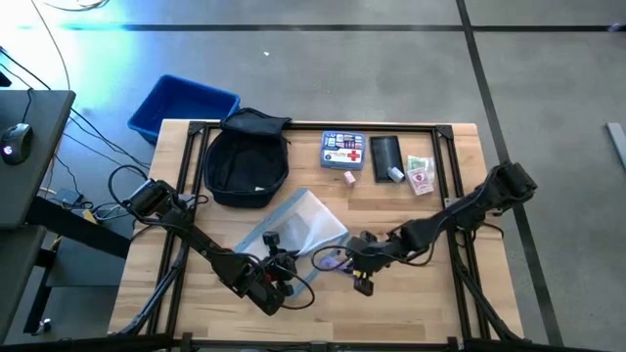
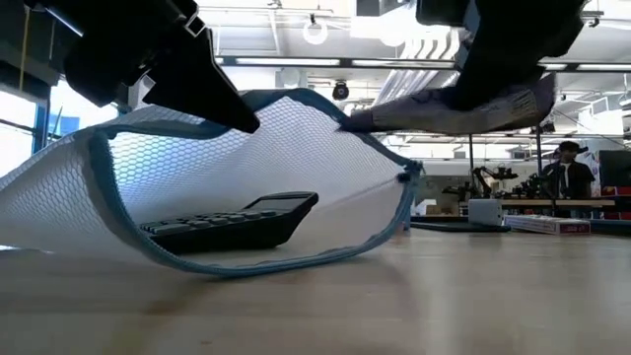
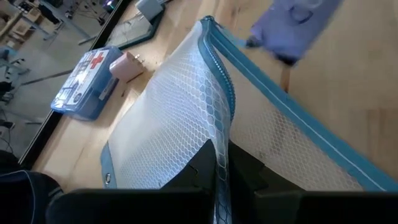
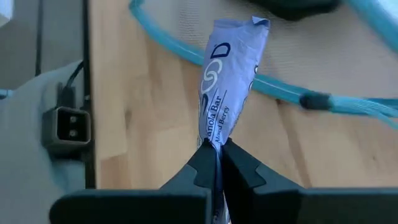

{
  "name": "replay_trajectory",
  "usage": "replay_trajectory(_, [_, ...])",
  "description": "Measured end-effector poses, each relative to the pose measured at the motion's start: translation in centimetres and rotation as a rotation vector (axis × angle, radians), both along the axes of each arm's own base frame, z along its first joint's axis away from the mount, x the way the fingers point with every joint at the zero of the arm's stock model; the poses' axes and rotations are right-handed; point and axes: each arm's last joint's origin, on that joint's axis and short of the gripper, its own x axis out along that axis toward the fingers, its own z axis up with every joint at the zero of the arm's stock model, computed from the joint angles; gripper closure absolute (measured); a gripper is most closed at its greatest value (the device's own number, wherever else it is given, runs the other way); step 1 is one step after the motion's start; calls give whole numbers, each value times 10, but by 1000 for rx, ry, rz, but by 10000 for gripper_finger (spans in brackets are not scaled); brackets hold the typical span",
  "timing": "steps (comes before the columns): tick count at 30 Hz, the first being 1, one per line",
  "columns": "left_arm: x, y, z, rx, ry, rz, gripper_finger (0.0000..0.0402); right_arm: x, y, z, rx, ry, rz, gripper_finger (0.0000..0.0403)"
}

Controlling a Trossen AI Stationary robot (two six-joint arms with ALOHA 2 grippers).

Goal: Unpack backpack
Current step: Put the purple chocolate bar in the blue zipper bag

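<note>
Mesh zip pouch (image 2: 246, 187) sits closest to the low camera, white netting with blue-teal zipper edge, mouth propped open, lying on the wooden table (image 1: 411, 313) near the front middle. Inside it a black calculator (image 2: 232, 225) lies flat. Left gripper (image 1: 266, 284) has its fingers clamped together on the pouch's zipper edge, lifting that edge up; left wrist view shows the netting pinched right between the dark fingers (image 3: 245, 174). Right gripper (image 1: 360, 262) is just beside the pouch mouth, fingers clamped on one end of a purple-blue granola bar wrapper (image 4: 229, 87); the bar hangs over the table and crosses the pouch's teal edge in the right wrist view.

Backpack (image 1: 246, 161), dark and rounded, lies at the back left of the table, flap open, well apart from both grippers. Blue bin (image 1: 182, 106) stands on the floor off the back-left corner. Along the back edge to the right of the backpack: first aid kit (image 1: 343, 150) with red cross, small pink thing (image 1: 349, 178) just in front of it, flat black pouch (image 1: 386, 154), small pale item (image 1: 395, 174) at its near end, then a green-and-red packet (image 1: 420, 174). Person (image 2: 567, 168) stands far off in the room behind.
</note>
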Motion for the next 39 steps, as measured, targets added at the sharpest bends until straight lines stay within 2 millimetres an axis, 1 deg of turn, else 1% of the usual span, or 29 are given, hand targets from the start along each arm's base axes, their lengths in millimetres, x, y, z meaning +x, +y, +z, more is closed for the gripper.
replay_trajectory(3, [0,0,0,-2,-2,1,402,8,-13,-16,-38,60,-86,403])
replay_trajectory(5, [0,0,0,-1,-3,0,402,15,-25,-27,-66,83,-175,403])
replay_trajectory(8, [1,-2,1,11,8,-34,402,25,-46,-39,-126,83,-313,403])
replay_trajectory(10, [3,-4,2,14,12,-56,402,32,-59,-45,-174,61,-373,403])
replay_trajectory(13, [3,-4,2,17,14,-67,402,44,-69,-46,-201,-15,-346,400])
replay_trajectory(15, [3,-4,2,19,20,-69,402,50,-72,-44,-205,-70,-327,388])
replay_trajectory(18, [2,-4,1,22,25,-69,402,54,-72,-44,-210,-107,-303,351])
replay_trajectory(22, [2,-4,1,22,26,-70,402,53,-66,-43,-255,-122,-291,282])
replay_trajectory(25, [2,-4,1,18,27,-71,402,51,-59,-41,-284,-136,-258,234])
replay_trajectory(28, [2,-4,1,19,30,-73,402,50,-46,-33,-303,-159,-184,205])
replay_trajectory(30, [2,-4,1,18,32,-74,402,50,-35,-28,-275,-162,-105,199])
replay_trajectory(32, [2,-4,1,18,33,-74,402,47,-24,-27,-207,-138,-17,200])
replay_trajectory(33, [2,-4,1,18,33,-74,402,46,-20,-30,-185,-124,13,204])
replay_trajectory(35, [2,-4,1,18,32,-74,402,44,-14,-36,-177,-92,19,216])
replay_trajectory(37, [2,-4,1,18,32,-74,402,42,-15,-46,-203,-36,-20,233])
replay_trajectory(39, [2,-4,1,19,33,-74,402,44,-23,-58,-234,10,-64,253])
